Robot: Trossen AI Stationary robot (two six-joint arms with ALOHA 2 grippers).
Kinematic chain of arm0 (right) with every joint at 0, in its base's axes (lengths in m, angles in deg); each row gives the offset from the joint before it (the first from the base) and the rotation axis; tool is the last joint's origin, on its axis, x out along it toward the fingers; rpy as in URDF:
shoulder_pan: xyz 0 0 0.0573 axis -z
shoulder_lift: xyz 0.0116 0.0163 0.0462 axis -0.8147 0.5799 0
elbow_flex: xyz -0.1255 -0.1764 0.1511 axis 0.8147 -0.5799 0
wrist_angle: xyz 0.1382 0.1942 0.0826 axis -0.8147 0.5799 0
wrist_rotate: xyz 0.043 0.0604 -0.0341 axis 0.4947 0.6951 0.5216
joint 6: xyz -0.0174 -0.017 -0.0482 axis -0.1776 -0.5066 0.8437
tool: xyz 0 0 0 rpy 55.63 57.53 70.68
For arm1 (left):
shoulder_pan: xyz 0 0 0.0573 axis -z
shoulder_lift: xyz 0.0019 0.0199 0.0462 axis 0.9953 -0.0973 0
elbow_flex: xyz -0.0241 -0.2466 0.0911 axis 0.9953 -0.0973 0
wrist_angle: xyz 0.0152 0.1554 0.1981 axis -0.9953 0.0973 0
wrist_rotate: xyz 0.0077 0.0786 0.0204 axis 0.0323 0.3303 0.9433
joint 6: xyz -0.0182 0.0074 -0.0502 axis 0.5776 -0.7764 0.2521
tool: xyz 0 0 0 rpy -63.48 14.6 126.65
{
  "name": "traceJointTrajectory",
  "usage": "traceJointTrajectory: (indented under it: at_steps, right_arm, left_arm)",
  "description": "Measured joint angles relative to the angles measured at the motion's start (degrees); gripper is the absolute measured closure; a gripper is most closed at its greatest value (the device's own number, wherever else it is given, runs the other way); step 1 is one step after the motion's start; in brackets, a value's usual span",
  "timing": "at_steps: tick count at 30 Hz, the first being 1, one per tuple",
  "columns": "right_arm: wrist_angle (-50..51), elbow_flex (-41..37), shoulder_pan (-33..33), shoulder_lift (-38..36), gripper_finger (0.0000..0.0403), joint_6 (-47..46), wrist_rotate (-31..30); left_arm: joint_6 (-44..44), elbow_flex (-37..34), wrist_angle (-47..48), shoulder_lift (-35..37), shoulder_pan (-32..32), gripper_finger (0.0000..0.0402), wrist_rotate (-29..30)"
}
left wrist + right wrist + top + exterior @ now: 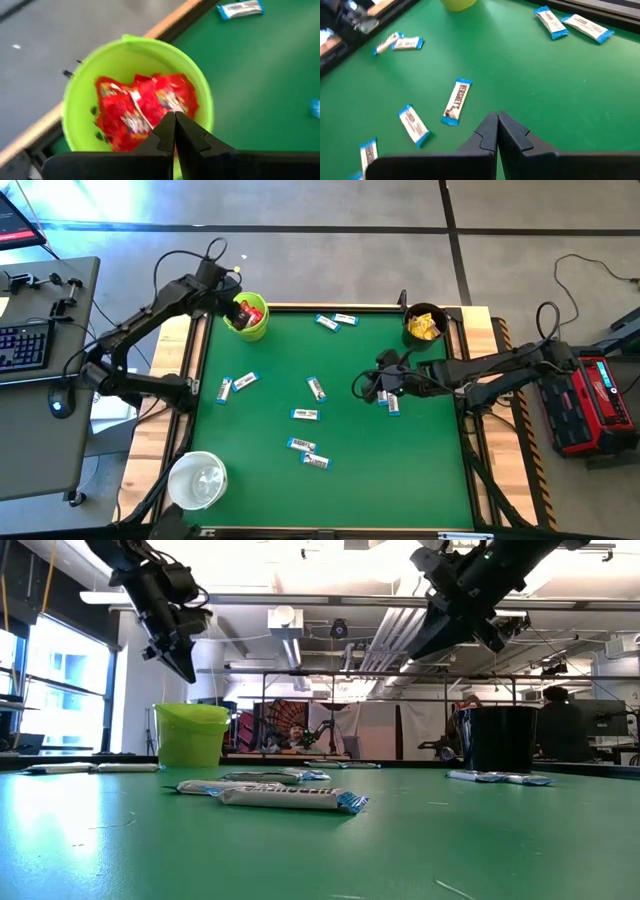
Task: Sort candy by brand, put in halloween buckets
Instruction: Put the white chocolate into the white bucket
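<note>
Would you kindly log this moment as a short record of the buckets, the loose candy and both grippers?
lime green bucket: far left corner, holds red packets
black bucket: far right corner, holds yellow packets
white bucket: near left corner, no candy seen inside
white-and-blue bars: scattered on the green table, none in a bucket
left gripper: shut, above lime green bucket, empty
right gripper: shut, over the table, empty

Legible text, one item: "HERSHEY'S", printed lengthwise on a white-and-blue bar (456, 101), centre-left of the right wrist frame, lying on the green table surface (530, 75). Print on the other white-and-blue bars, and on the red packets (142, 107) in the lime green bucket (80, 100), cannot be read.
</note>
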Motion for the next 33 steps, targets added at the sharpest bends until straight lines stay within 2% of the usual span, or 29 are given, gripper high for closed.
traceJointTrajectory:
  at_steps: [5, 10, 13, 20, 24, 29, 33]
  right_arm:
    - [0.0, 0.0, 0.6, 0.0, 0.0403, 0.9, 0.6]
    - [0.0, 0.0, 0.7, 0.0, 0.0403, 1.1, -5.1]
    - [0.0, 0.0, 1.7, 0.0, 0.0403, 3.5, -6.3]
    - [0.0, 0.0, 5.3, 0.0, 0.0403, 9.7, -1.8]
    - [0.0, 0.0, 7.1, 0.0, 0.0403, 10.3, 1.1]
    - [-0.3, 0.0, 8.1, 0.5, 0.0403, 10.4, 1.6]
    - [-4.4, 0.0, 8.2, 1.5, 0.0403, 14.6, 1.8]
  left_arm:
    - [1.3, 0.0, 3.3, 2.5, 0.0, 0.0401, -1.0]
    - [4.8, 0.0, 3.3, 2.9, 0.3, 0.0401, 1.2]
    - [6.9, 0.0, 2.4, 2.1, 1.6, 0.0401, 2.4]
    - [9.4, 0.0, -0.8, 1.0, 6.4, 0.0401, 1.2]
    - [9.5, -0.5, -1.4, 1.1, 7.9, 0.0401, 0.7]
    - [5.8, -3.6, -5.7, 1.0, 7.7, 0.0401, -6.4]
    - [-1.1, -3.7, -5.1, 1.0, 8.8, 0.0401, -6.7]
